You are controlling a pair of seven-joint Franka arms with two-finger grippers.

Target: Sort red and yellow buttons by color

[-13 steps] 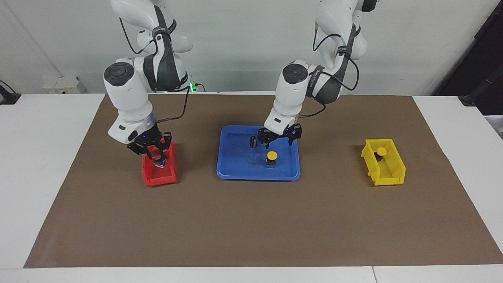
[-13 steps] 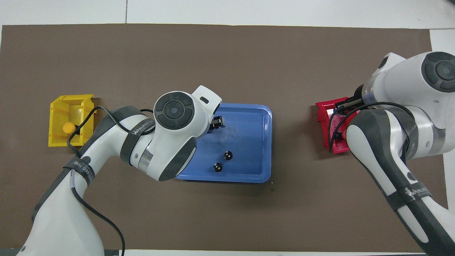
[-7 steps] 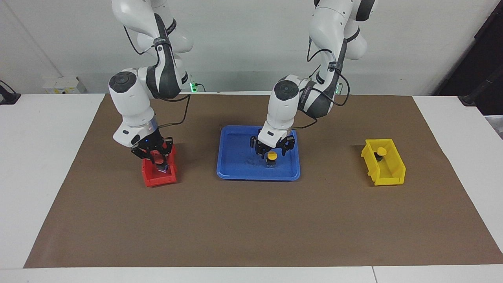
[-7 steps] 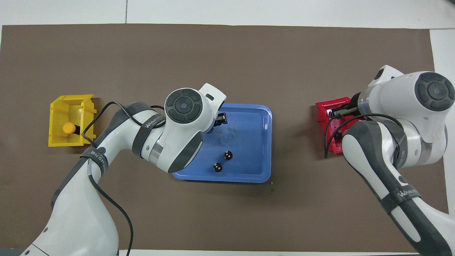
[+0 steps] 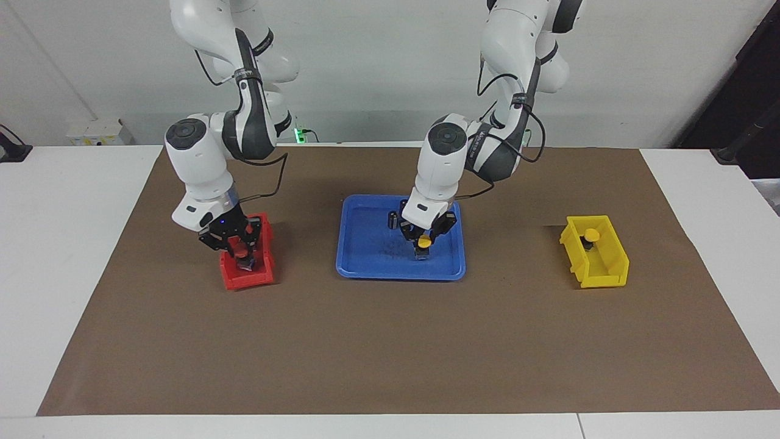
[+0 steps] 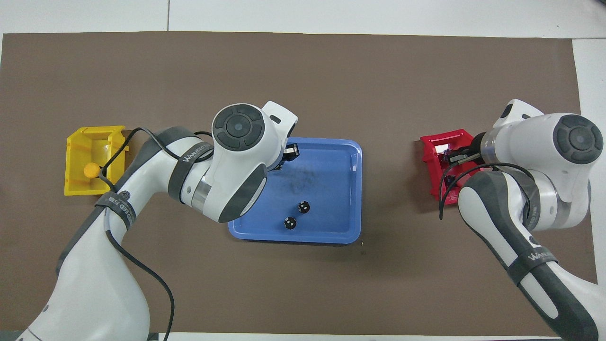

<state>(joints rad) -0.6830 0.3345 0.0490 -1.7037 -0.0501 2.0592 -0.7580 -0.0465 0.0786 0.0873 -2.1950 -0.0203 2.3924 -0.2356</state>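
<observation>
Yellow is the cap of the button now clamped between the closed fingers of the left gripper, low in the blue tray at the middle of the table; a second ago these fingers were spread wide above the same button, so the grasp is judged to have just been completed and the lift toward the yellow bin to be the next step. One yellow button is already seen inside that bin, at the left arm's end of the table. At the right arm's end, a red button is held by the right gripper, fingers closed on it, and has been lowered further into the red bin than half a second earlier; release is judged imminent. Whether another red button lies beneath it cannot be told. Two dark capless cylinders are left in the tray, nearer to the robots than the gripped yellow button, and are not part of the sort.
</observation>
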